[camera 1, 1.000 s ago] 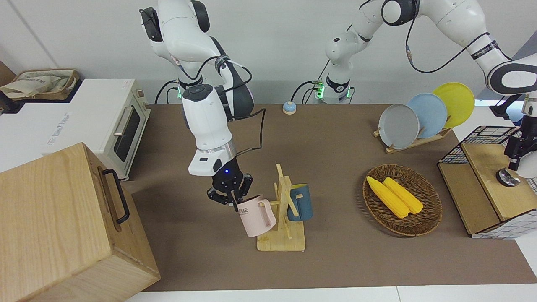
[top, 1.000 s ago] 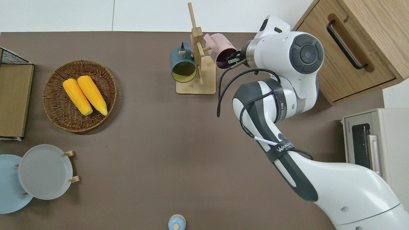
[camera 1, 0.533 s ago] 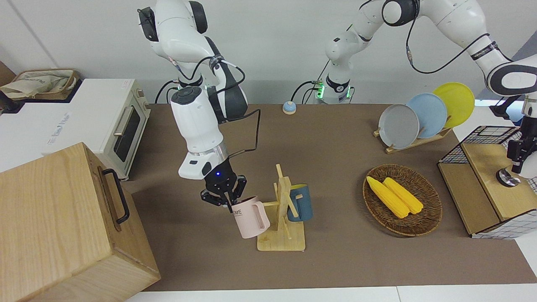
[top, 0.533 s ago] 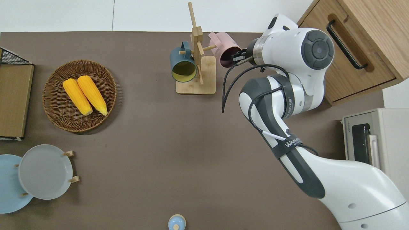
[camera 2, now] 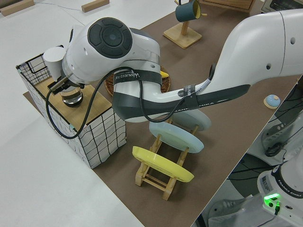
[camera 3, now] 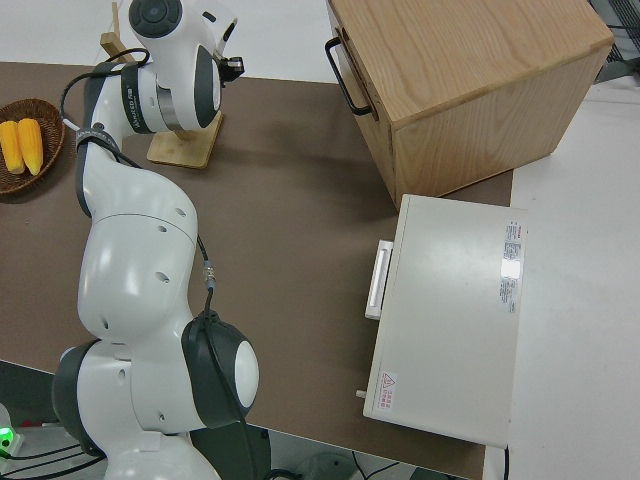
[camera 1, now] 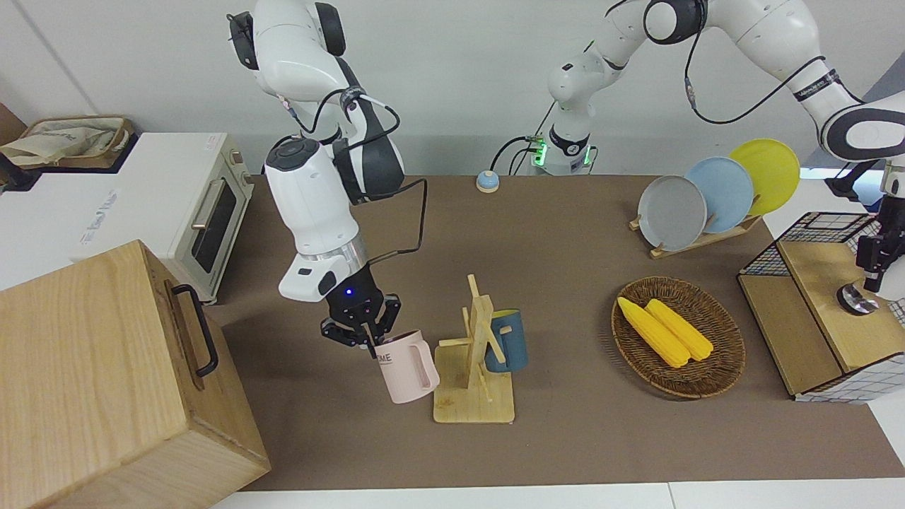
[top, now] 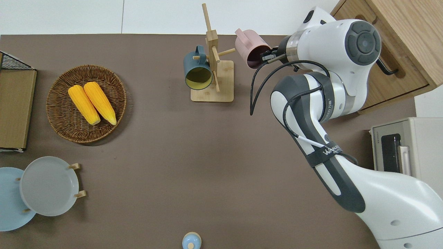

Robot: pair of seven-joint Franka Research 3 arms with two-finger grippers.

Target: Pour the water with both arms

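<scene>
My right gripper (camera 1: 364, 336) is shut on the rim of a pink mug (camera 1: 404, 367), which hangs tilted with its handle toward the wooden mug rack (camera 1: 475, 385). In the overhead view the right gripper (top: 265, 56) and the pink mug (top: 251, 48) are over the table between the mug rack (top: 211, 83) and the wooden box. A dark blue mug (camera 1: 508, 341) still hangs on the rack. My left gripper (camera 1: 875, 272) is partly closed on a round metal object (camera 2: 72, 97) on a wooden shelf in a wire crate, beside a white cup (camera 2: 53, 57). No water shows.
A wooden box with a black handle (camera 1: 106, 367) and a toaster oven (camera 1: 191, 205) stand at the right arm's end. A wicker basket (camera 1: 735, 353) holds two corn cobs. A plate rack (camera 1: 707, 198) and the wire crate (camera 1: 820, 304) are at the left arm's end.
My right gripper has drawn the pink mug off the rack's peg toward the right arm's end of the table; the handle is now free of the peg. The left gripper has hardly moved.
</scene>
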